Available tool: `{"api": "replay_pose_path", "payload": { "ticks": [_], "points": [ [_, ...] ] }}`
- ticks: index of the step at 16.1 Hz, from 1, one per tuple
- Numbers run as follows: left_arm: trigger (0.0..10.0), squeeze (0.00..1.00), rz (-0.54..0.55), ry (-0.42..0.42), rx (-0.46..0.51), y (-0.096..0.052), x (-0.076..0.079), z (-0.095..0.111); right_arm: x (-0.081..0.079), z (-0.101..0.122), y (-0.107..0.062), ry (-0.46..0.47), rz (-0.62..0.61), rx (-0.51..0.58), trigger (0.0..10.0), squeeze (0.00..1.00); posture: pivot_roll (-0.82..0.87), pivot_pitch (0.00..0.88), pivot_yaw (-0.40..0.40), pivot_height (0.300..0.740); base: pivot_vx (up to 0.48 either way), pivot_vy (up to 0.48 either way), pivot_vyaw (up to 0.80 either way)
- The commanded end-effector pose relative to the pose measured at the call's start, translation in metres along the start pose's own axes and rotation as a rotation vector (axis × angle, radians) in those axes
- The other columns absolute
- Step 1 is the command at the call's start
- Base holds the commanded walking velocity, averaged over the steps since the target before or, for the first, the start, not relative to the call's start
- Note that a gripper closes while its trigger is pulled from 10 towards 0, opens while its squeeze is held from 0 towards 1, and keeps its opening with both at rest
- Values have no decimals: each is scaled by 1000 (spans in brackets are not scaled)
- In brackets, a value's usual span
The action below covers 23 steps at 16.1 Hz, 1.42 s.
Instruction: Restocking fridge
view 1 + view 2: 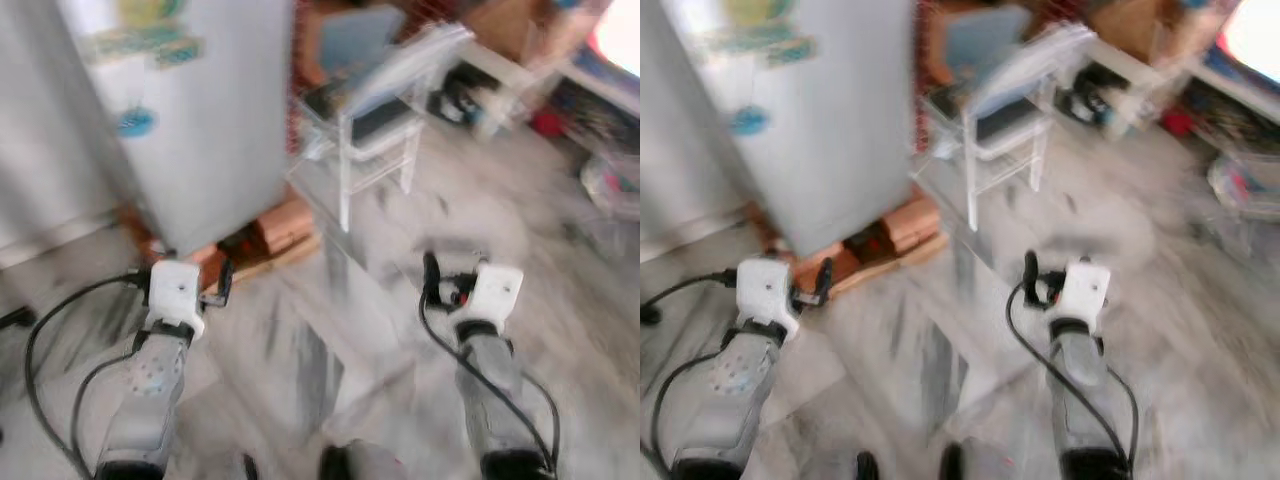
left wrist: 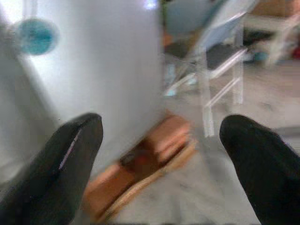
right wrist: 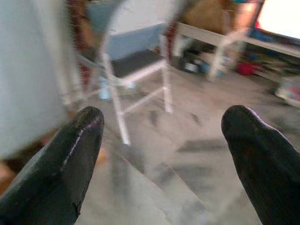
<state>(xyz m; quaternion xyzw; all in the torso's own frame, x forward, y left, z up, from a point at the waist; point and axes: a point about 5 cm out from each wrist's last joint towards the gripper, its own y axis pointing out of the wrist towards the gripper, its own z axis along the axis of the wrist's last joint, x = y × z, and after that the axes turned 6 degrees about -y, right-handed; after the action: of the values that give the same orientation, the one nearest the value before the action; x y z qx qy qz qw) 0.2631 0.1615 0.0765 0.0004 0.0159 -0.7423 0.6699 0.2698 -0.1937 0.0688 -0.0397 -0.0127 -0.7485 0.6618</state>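
Blurred marble floor [image 1: 560, 300]; a white chair [image 1: 375, 120] stands beside one fridge [image 1: 190, 130]. Left gripper [image 2: 159, 154] and right gripper [image 3: 161, 154] gape, both unladen.

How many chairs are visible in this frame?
2: a white folding chair stands on the marble floor just right of the fridge, with a blue-backed chair behind it. Motion blur and background clutter could hide others.

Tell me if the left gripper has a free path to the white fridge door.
Probably yes: the left gripper, fingers open and holding nothing, hangs low before the white fridge door with only marble floor and the fridge's low base between. The frames are blurred.
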Motion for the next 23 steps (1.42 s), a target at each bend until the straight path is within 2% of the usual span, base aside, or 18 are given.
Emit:
{"api": "replay_pose_path", "payload": {
  "ticks": [1, 5, 6, 9, 12, 15, 17, 19, 23],
  "points": [
    [10000, 0, 2, 24, -27, -6, -2, -6, 2, 1, 0, 5, -14, 9, 10000, 0, 93, 97, -42, 740, 0, 435, 0],
    [10000, 0, -23, 71, -67, -15, 0, -15, 7, -3, -6, 30, -74, 5, 10000, 0, 80, 77, 5, 740, 0, 0, 0],
    [10000, 0, -19, 72, -83, -21, -4, -19, 6, -2, -10, 45, -76, 11, 10000, 0, 81, 77, 6, 740, 0, 0, 0],
    [10000, 0, 38, 93, -118, -37, -16, -26, 10, -8, -21, 14, -65, -8, 10000, 0, 98, 75, -11, 740, 0, 0, 0],
    [10000, 0, 66, 90, -113, -39, -19, -26, 15, -15, -33, -29, -49, -28, 10000, 0, 109, 72, -17, 740, 0, 0, 0],
    [10000, 0, 68, 95, -118, -44, -20, -27, 26, -8, -39, -86, -31, -1, 10000, 0, 94, 75, -20, 740, 0, 0, 0],
    [10000, 0, 69, 99, -126, -47, -21, -29, 31, -11, -46, -108, -32, -19, 10000, 0, 90, 80, -20, 740, 0, 0, 0],
    [10000, 0, 66, 95, -126, -47, -20, -28, 32, -11, -46, -108, -34, -22, 10000, 0, 89, 86, -21, 740, 0, 0, 0],
    [10000, 0, 63, 92, -115, -44, -19, -26, 23, -3, -39, -92, -11, 1, 10000, 0, 99, 86, -32, 740, 0, 470, 0]
  ]
}}
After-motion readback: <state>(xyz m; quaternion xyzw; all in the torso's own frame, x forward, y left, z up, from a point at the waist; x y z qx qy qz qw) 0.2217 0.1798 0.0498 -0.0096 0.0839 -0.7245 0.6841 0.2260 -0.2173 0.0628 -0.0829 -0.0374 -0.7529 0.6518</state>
